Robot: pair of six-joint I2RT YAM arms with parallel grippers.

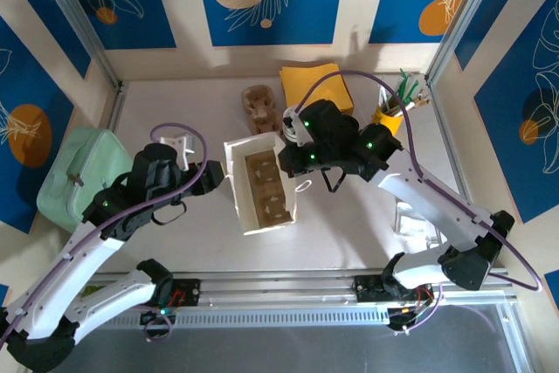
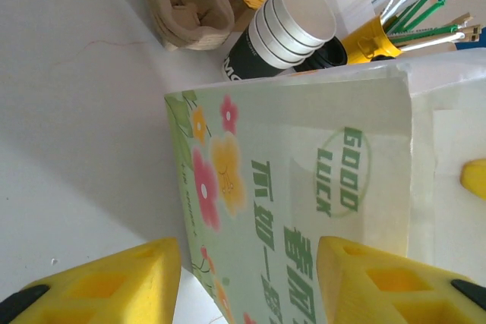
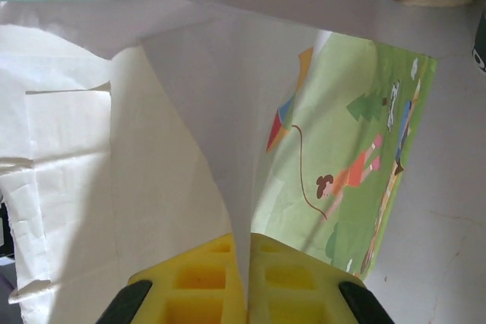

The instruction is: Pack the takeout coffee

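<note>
A thin, creased wall of the paper bag [image 3: 175,111] is pinched by the right hand [image 3: 247,242]; the left hand [image 2: 249,248] is spread apart, the bag's flower-printed side just ahead.

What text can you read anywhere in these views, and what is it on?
"GOOD LUCK": green, in a circle, on the paper bag.
Green Chinese characters beside it on the bag: cut off, not surely readable.
White lettering on the stack of cups, dark band: mostly hidden, unreadable.
</note>
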